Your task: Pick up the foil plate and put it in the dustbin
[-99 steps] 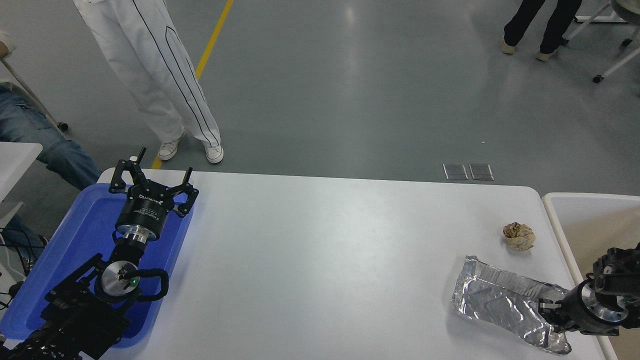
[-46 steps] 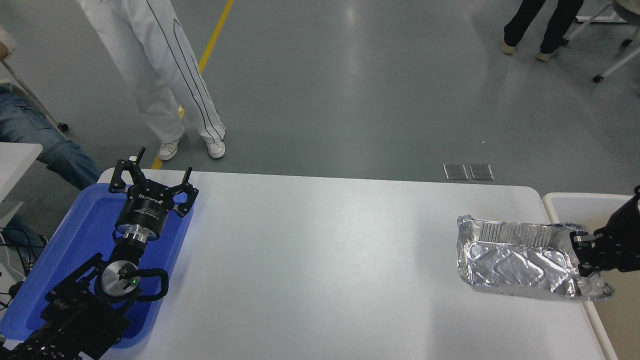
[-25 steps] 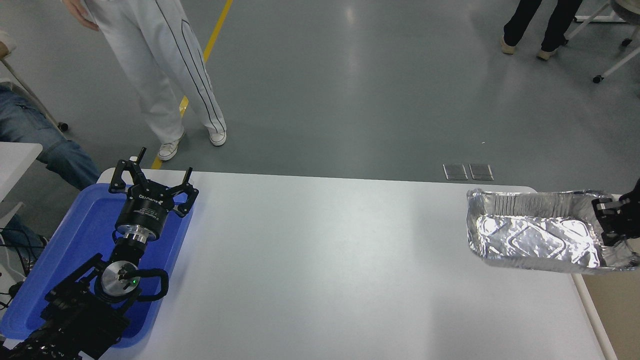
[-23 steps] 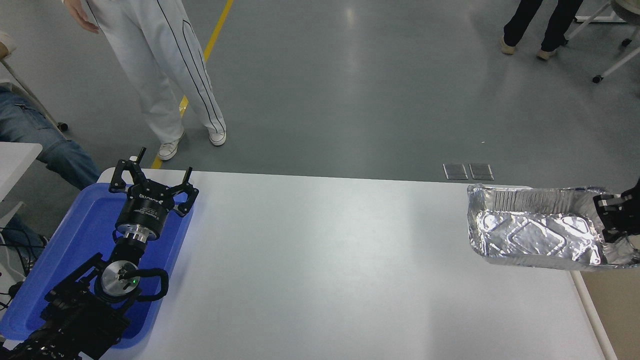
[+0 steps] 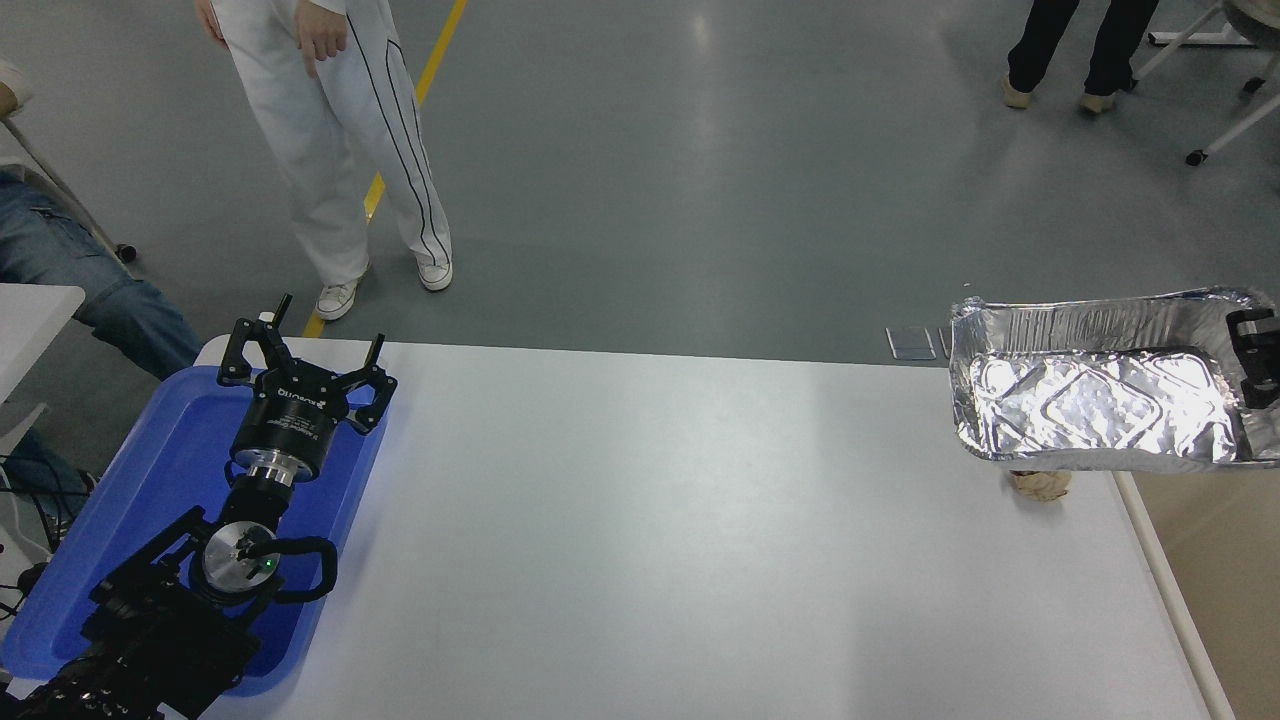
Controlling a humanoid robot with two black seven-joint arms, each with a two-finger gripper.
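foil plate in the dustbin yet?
Not yet. The foil plate hangs level in the right hand, above the table's right end beside the dustbin.

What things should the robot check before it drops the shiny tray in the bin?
1. Right gripper pinching the foil plate's right end: ok.
2. Plate lifted off the white table: ok.
3. Plate fully over the dustbin: not ok; most of it looks to be over the table's corner.
4. Brown paper ball out of the way: ok; it sits on the table, half hidden under the plate.
5. Left gripper parked over the blue tray: ok.
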